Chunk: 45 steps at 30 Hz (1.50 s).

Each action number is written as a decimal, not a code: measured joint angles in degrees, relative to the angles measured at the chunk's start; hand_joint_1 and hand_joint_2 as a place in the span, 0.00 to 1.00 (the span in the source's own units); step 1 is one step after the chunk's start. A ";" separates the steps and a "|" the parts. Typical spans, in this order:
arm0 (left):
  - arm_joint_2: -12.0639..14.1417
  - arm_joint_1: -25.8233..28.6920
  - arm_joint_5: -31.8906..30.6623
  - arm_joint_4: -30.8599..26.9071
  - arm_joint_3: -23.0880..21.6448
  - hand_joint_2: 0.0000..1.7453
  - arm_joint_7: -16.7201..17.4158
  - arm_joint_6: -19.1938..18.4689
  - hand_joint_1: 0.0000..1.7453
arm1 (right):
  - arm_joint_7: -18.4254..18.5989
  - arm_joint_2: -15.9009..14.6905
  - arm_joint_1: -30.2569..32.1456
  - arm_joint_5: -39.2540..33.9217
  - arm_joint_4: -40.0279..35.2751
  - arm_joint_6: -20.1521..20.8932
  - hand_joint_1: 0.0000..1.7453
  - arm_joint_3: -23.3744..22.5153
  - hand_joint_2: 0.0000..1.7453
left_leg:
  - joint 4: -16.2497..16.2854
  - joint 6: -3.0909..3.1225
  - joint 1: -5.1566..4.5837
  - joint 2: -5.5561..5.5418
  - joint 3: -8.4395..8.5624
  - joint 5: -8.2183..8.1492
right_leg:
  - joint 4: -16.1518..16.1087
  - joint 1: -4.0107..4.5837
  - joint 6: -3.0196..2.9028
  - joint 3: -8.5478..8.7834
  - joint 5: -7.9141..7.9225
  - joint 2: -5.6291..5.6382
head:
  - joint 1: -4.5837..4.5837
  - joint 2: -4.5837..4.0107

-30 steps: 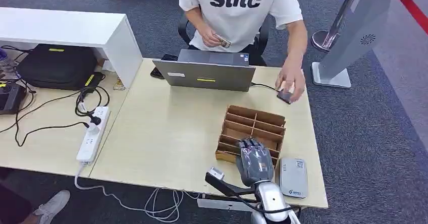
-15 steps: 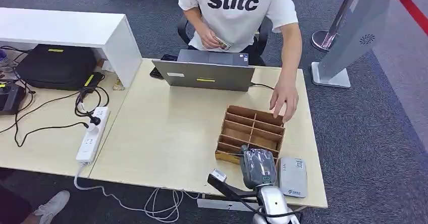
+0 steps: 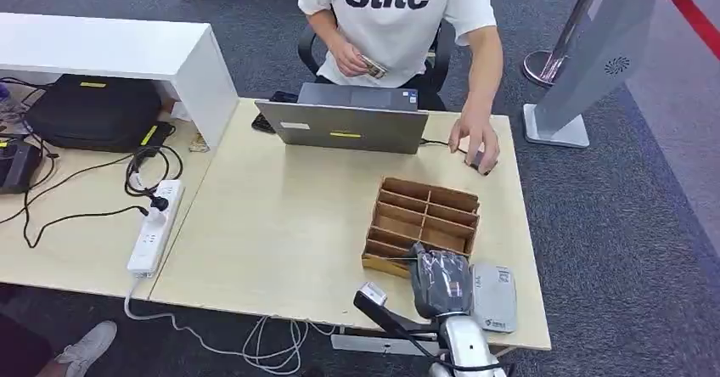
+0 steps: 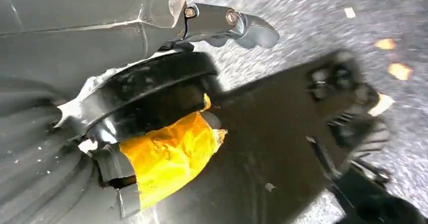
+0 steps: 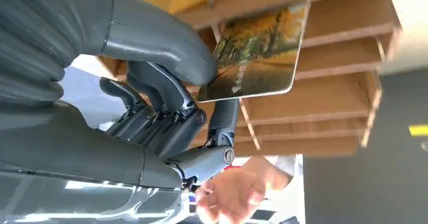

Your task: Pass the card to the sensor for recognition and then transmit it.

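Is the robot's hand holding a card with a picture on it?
Yes, in the right wrist view the right hand pinches a card printed with autumn trees between its thumb and fingers.

We see the card (image 5: 255, 52), printed with an autumn tree scene in orange and green, pinched at one end by our right hand (image 5: 166, 103), thumb on its face. It sticks out flat in front of the wooden divider box (image 3: 422, 221). The grey sensor (image 3: 494, 296) lies flat on the table, just beside that box.
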 joint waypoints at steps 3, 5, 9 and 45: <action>-0.22 0.30 0.94 0.00 2.34 1.00 0.02 1.12 0.00 | -0.68 0.00 0.80 -0.63 -3.19 -0.17 1.00 0.07 1.00 | 0.00 0.00 0.00 -0.06 -0.03 0.00 | 0.00 0.00 0.00 -0.01 0.00 -0.05 | 0.02 0.00; -0.39 0.37 1.27 -0.02 3.76 1.00 0.09 1.92 0.00 | -0.94 -0.02 1.18 -1.22 -5.84 -0.13 1.00 0.20 1.00 | 0.00 0.00 0.00 -0.04 -0.02 0.00 | 0.00 0.01 0.00 -0.01 0.00 -0.03 | 0.00 0.00; -0.96 0.54 4.50 -0.02 8.11 1.00 0.24 5.64 0.00 | -1.29 -0.13 2.32 -2.21 -11.96 0.24 1.00 0.63 1.00 | 0.00 0.00 0.01 -0.04 -0.02 0.00 | 0.00 0.01 0.00 -0.02 0.00 -0.03 | 0.02 0.00; -1.75 -0.06 7.74 -0.66 30.88 1.00 -1.05 12.57 0.00 | 1.77 4.48 -18.15 0.00 -12.52 10.89 0.00 -12.02 1.00 | 0.00 0.00 0.02 0.16 0.00 0.13 | 0.02 0.03 -0.10 -0.05 0.15 0.12 | 0.00 0.00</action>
